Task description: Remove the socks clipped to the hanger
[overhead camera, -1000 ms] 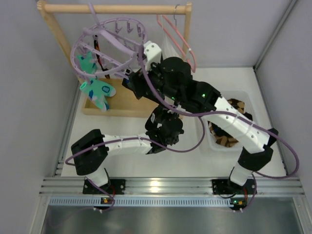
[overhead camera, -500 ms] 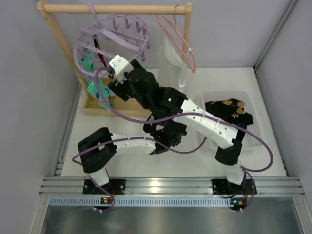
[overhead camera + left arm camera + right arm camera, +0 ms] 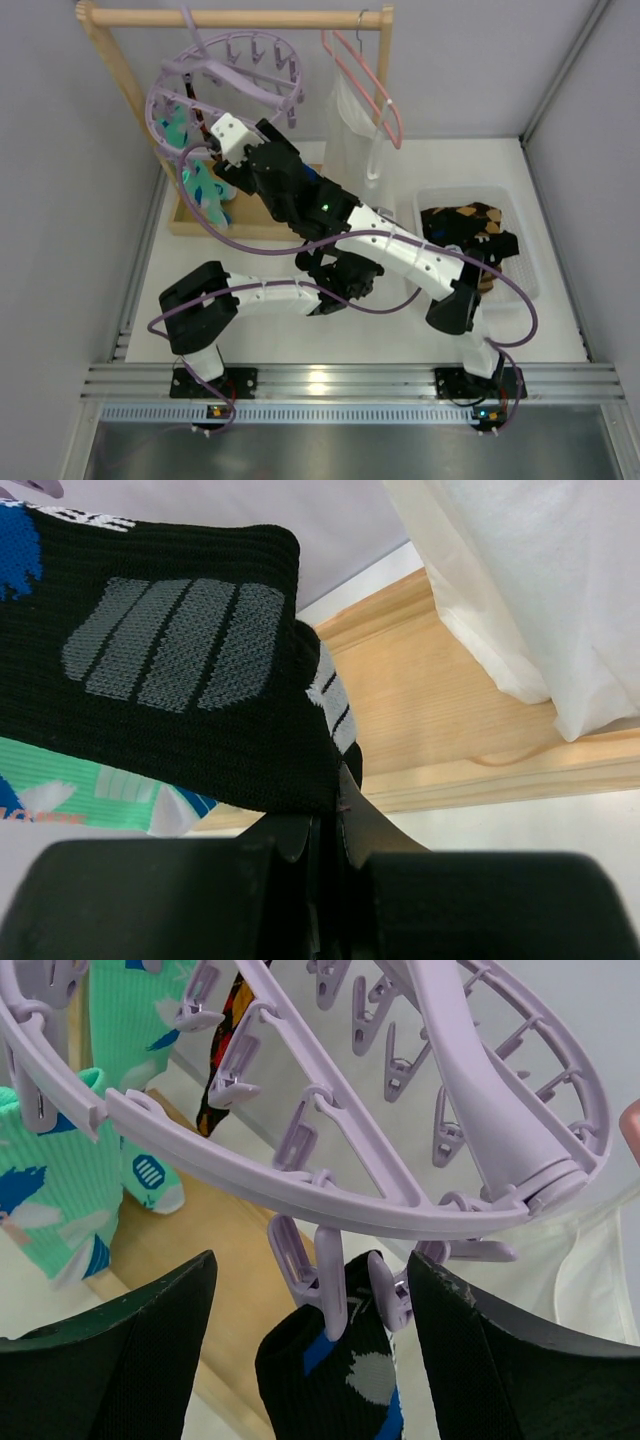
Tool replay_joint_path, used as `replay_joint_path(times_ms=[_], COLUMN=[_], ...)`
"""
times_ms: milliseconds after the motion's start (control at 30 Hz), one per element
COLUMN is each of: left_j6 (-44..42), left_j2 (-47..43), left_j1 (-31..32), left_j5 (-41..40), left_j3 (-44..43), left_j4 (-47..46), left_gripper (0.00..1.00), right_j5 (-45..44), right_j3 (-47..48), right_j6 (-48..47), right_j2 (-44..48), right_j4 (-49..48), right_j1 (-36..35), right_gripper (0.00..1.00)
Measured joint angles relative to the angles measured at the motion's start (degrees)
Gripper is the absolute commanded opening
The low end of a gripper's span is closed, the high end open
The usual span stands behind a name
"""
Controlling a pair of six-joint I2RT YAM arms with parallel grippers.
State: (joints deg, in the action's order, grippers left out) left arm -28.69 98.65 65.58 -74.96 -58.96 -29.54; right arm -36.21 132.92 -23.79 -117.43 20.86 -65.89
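Note:
The lavender hanger (image 3: 228, 75) hangs from the wooden rail at the back left. In the right wrist view its ring (image 3: 300, 1185) runs overhead, and a clip (image 3: 335, 1280) pinches a black sock (image 3: 340, 1385) with blue and grey marks. My right gripper (image 3: 315, 1345) stands open, one finger on each side of that sock and clip. Teal socks (image 3: 45, 1195) and a red-orange-black sock (image 3: 222, 1050) hang further round the ring. My left gripper (image 3: 335, 820) is shut on the lower end of a black sock (image 3: 190, 680) with grey stripes, low down beneath the right arm.
A white garment (image 3: 352, 120) on a thin pink hanger (image 3: 378, 95) hangs right of the ring. The rack's wooden base (image 3: 262, 215) lies below. A white bin (image 3: 520, 235) with brown socks stands at the right. Grey walls close both sides.
My right arm has swung left and down to the ring's near side, and its jaws have narrowed a little. The ring has shifted and tilted. My left arm has barely moved.

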Motion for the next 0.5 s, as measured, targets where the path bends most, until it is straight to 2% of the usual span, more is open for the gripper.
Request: replay_joint_path(times_ms=[200,367,500], left_j6=[0.2,1.3,2.3], left_j2=[0.0,0.0,0.0], left_j1=[0.0,0.0,0.0], left_j5=[0.1,0.2,0.6], left_j3=[0.0,0.0,0.2], left_j4=[0.0,0.0,0.0], left_gripper=[0.00,0.00,0.00], right_j5=[-1.2,-2.7,-3.8], right_j3=[0.0,0.2,0.2], right_j6=[-2.3,-3.0,-3.3], right_j2=[-2.2,-3.7,-4.9], right_j4=[-4.3,-6.7,-8.7], right_j1=[0.4,1.1,2.4], right_gripper=[0.69,0.69,0.62])
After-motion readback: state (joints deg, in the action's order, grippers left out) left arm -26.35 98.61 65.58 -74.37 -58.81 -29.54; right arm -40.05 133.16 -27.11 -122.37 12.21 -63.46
